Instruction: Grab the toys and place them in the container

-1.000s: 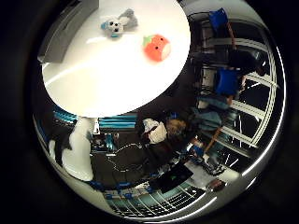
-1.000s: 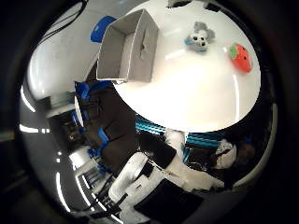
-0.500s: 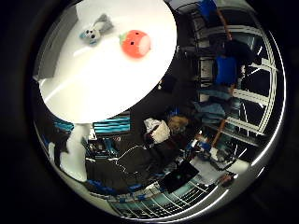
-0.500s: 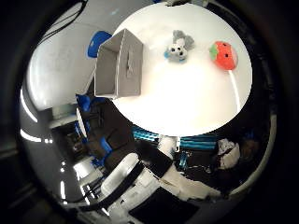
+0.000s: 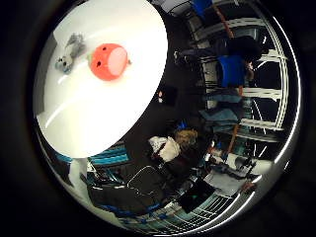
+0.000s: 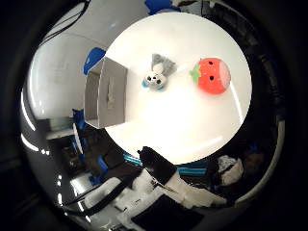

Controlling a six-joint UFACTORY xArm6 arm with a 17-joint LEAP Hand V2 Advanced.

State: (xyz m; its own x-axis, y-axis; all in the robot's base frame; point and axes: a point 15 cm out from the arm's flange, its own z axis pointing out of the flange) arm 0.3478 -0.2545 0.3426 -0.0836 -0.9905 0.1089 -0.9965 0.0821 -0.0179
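Toys are lying on the round white table [image 6: 192, 139]: a red strawberry plush [image 6: 211, 75] and a small grey-and-white plush animal [image 6: 158, 77] beside the open grey box container [image 6: 106, 94]. Whether the hand's [image 6: 159, 192] fingers are open or clenched, I cannot tell. Descending off-centre is risking nudging a soft toy away.

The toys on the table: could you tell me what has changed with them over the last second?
Only the camera moved: the whole picture has shifted, so the hand travelled over the round white table. The strawberry toy, the grey animal toy and the empty container kept their places relative to each other. Nothing was grasped or released.
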